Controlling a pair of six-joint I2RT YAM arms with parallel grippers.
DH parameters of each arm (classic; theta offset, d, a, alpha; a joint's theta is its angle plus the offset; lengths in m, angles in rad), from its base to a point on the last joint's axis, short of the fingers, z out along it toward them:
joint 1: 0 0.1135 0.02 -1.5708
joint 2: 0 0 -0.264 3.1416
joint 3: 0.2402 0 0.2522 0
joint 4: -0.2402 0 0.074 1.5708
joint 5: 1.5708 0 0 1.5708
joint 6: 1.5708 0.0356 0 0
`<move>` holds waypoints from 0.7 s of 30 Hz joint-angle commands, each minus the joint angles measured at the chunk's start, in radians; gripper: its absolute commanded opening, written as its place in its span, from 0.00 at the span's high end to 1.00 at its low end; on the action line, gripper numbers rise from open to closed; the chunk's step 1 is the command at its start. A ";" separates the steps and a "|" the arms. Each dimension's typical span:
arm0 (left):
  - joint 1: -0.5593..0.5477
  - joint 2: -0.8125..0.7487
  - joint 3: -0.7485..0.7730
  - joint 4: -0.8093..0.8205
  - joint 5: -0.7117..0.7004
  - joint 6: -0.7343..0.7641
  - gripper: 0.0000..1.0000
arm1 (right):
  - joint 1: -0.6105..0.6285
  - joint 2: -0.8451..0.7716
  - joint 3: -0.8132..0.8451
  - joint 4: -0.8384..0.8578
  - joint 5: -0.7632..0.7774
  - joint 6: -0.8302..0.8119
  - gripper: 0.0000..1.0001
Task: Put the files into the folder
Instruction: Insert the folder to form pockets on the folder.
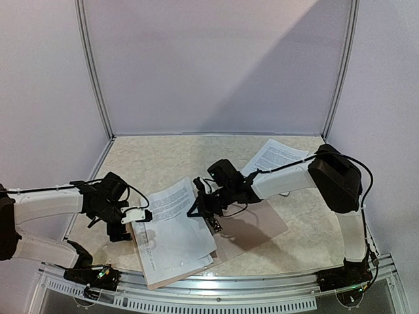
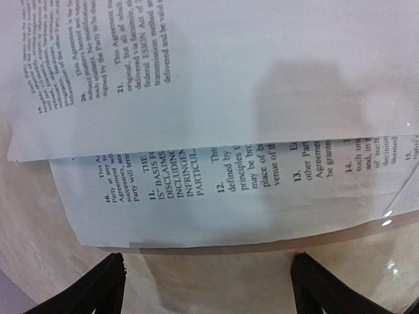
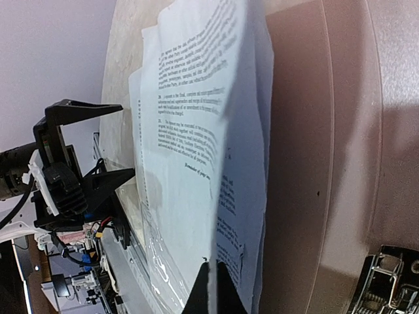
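Observation:
The tan folder (image 1: 262, 226) lies open near the table's front, its metal clip (image 3: 386, 284) on the spine. Several files (image 1: 173, 245) are stacked on its left leaf. My right gripper (image 3: 213, 288) is shut on the edge of the top sheet (image 3: 190, 131), which is lifted and curls above the stack. My left gripper (image 2: 213, 288) stands open at the stack's left edge, its fingers (image 2: 105, 288) on either side of bare surface, just short of the lower sheets (image 2: 216, 196). Another file (image 1: 275, 157) lies at the back right, partly under the right arm.
A metal rail (image 1: 216, 288) runs along the near edge of the table. Grey walls with metal posts (image 1: 95, 78) close in the back and sides. My left arm (image 3: 65, 176) shows beyond the papers in the right wrist view.

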 commanded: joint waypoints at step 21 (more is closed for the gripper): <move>-0.008 0.049 -0.085 -0.044 -0.094 0.040 0.14 | 0.046 0.033 0.025 0.095 -0.010 0.200 1.00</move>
